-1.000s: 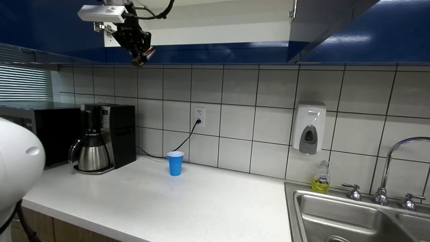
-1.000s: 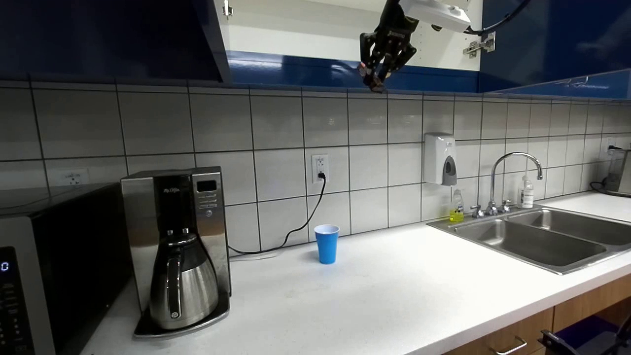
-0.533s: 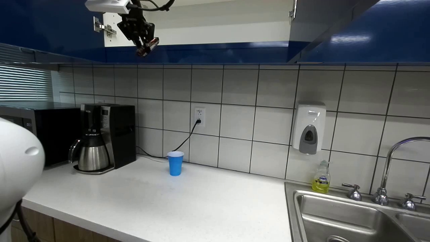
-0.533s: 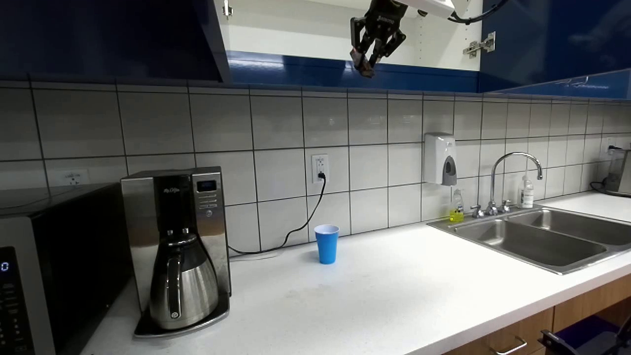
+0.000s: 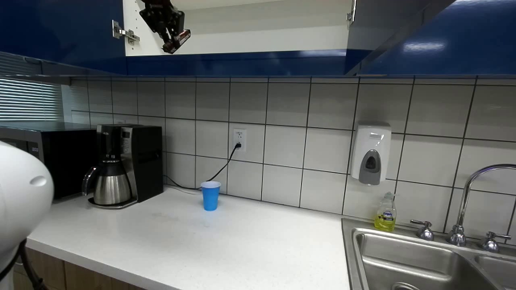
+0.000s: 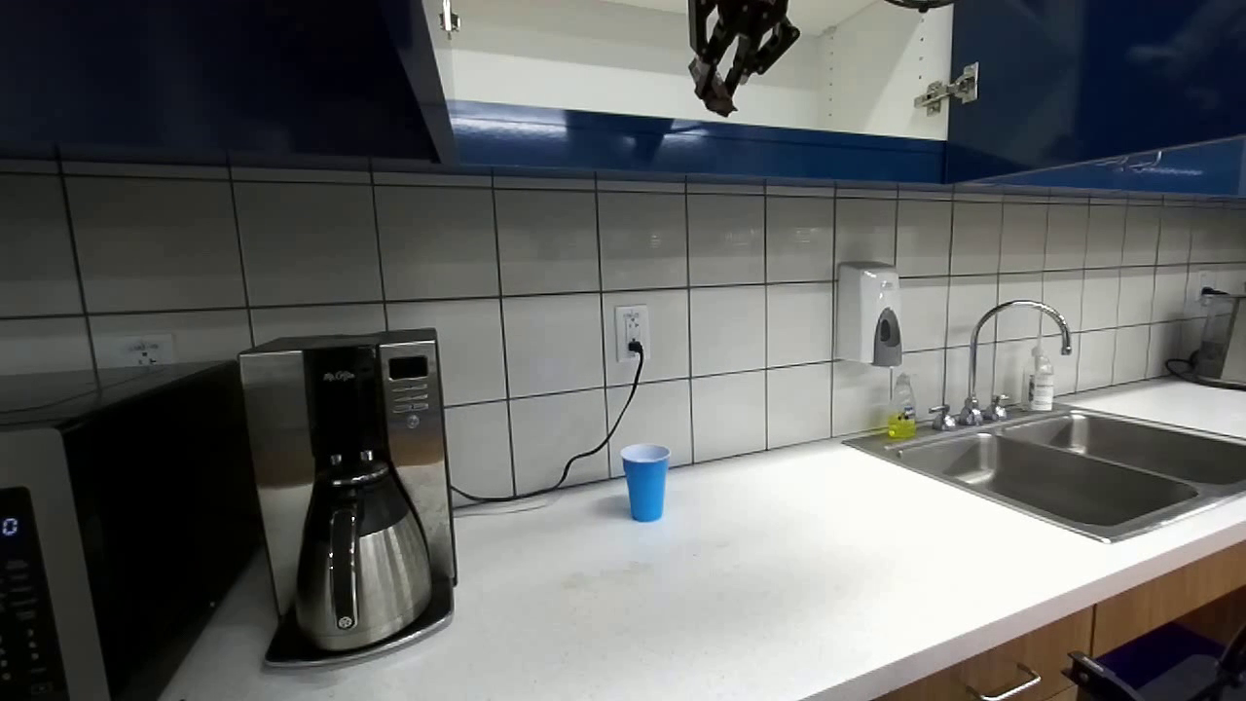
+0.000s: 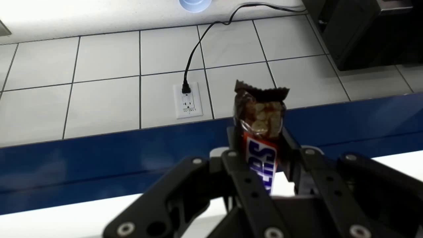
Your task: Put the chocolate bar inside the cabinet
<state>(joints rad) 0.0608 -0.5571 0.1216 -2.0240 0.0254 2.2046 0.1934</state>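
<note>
The small brown-wrapped chocolate bar (image 7: 260,130), lettered blue on white, is clamped tilted in the black two-fingered tool (image 7: 259,140), in front of the open, glossy dark-blue cabinet (image 5: 242,63) with white interior. Below, left to right in an exterior view, a boxy black microwave (image 5: 69,163), a black-and-steel coffee maker (image 5: 147,161) and an upright blue cup (image 5: 210,198) stand on the smooth white counter (image 5: 258,245); a stainless-steel sink (image 5: 350,251) follows, and white square tiles (image 5: 288,100) rise behind.

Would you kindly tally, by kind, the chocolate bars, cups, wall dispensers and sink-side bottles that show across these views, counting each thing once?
Chocolate bar: 1
Blue cup: 1
Wall dispenser: 1
Yellow bottle plus pale bottle: 2
Total: 5
</note>
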